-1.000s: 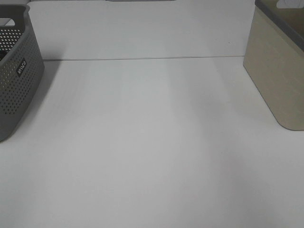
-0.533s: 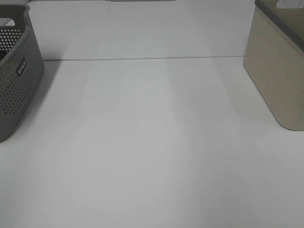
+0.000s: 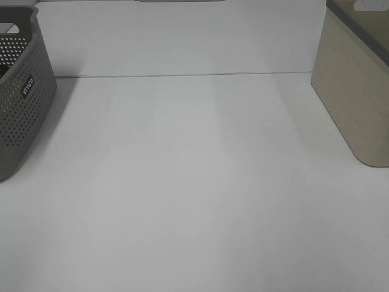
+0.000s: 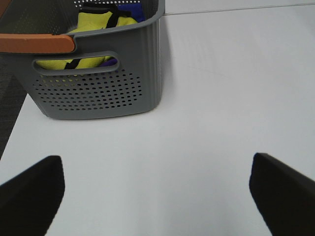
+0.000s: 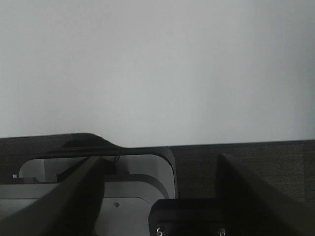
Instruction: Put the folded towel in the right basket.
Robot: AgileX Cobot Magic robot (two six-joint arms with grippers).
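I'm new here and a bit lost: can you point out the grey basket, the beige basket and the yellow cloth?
grey basket (image 4: 98,93), left wrist view, perforated side wall.
beige basket (image 3: 352,91), exterior high view, plain side wall.
yellow cloth (image 4: 96,22), left wrist view, top of the bundle.

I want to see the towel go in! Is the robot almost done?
Not yet. Nothing looks done: no towel shows on the table, and the beige basket on the right has its inside hidden. Nothing is in hand either: the left gripper is open and empty, facing the grey basket with yellow cloth inside. Grabbing and moving the towel remain.
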